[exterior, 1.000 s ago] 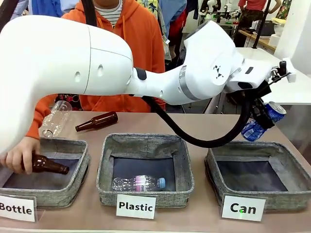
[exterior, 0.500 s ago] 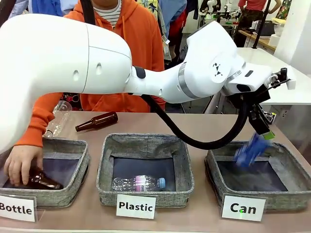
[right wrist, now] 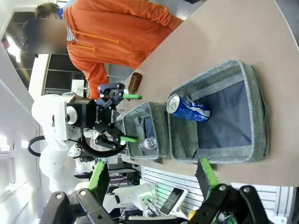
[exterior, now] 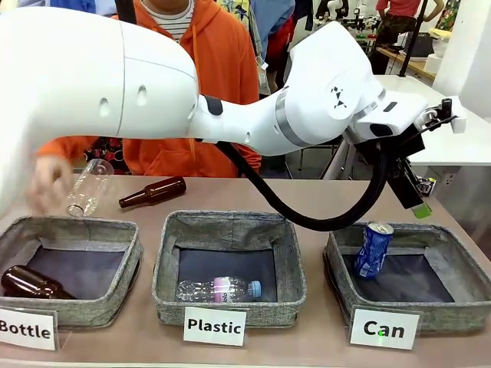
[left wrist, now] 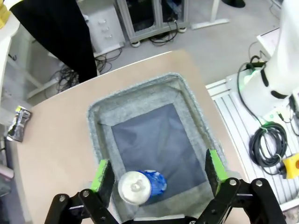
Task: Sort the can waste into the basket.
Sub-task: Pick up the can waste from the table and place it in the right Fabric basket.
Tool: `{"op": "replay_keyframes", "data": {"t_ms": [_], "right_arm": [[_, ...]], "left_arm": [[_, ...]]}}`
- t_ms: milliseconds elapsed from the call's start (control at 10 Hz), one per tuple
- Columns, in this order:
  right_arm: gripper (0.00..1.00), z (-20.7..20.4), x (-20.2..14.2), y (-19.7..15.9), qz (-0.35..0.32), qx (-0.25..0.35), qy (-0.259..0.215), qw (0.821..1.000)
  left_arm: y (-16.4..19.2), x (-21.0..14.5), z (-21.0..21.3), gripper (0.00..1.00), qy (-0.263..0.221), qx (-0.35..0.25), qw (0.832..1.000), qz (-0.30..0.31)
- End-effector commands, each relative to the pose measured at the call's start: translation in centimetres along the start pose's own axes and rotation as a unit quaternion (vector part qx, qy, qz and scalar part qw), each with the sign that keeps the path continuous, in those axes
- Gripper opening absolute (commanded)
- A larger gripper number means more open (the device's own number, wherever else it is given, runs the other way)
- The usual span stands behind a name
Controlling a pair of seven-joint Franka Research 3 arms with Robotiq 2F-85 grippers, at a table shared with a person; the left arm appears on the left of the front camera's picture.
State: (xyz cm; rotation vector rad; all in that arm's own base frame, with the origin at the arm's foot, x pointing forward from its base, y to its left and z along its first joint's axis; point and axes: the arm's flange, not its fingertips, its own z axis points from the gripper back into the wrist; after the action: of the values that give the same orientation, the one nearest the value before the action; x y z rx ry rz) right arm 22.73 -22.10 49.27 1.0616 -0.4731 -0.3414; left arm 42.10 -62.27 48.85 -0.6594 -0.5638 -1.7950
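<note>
Front view: your left gripper [exterior: 418, 205] is hanging over the far side of the basket [exterior: 453, 305] carded "Can", with its jaws spread and gripping nothing. The blue can [exterior: 374, 249] is standing tilted inside that basket, close to its left wall. At the far left of the table, the person's hand [exterior: 46, 184] is blurring beside a clear bottle [exterior: 88, 186].

Left wrist view: you are looking down between the spread fingers onto the can's silver top. The can is sitting on the basket's dark bottom, near one wall. The crushed silver can [left wrist: 16, 123] is lying on the table, well apart from the basket.

Right wrist view: your right gripper [right wrist: 152, 173] is hovering wide open and empty, facing the basket with the blue can inside it.
</note>
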Motion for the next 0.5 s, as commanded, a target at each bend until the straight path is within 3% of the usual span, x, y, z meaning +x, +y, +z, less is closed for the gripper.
{"op": "replay_keyframes", "data": {"t_ms": [0, 200, 400], "right_arm": [[1.00, 0.0, 0.0, 0.0, 0.000, 0.000, 0.000, 1.000], [1.00, -1.9, 0.3, 0.9, 0.012, -0.012, 0.026, 1.000], [1.00, -5.2, 0.7, 2.3, 0.025, -0.020, 0.039, 0.999]], "left_arm": [[-2.9, -2.1, 3.2, 1.00, 0.000, -0.041, 0.999, 0.009], [-6.2, -5.2, 8.5, 1.00, 0.004, -0.023, 1.000, 0.017], [-10.1, -10.1, 14.5, 1.00, -0.017, 0.033, 0.999, 0.037]]}}
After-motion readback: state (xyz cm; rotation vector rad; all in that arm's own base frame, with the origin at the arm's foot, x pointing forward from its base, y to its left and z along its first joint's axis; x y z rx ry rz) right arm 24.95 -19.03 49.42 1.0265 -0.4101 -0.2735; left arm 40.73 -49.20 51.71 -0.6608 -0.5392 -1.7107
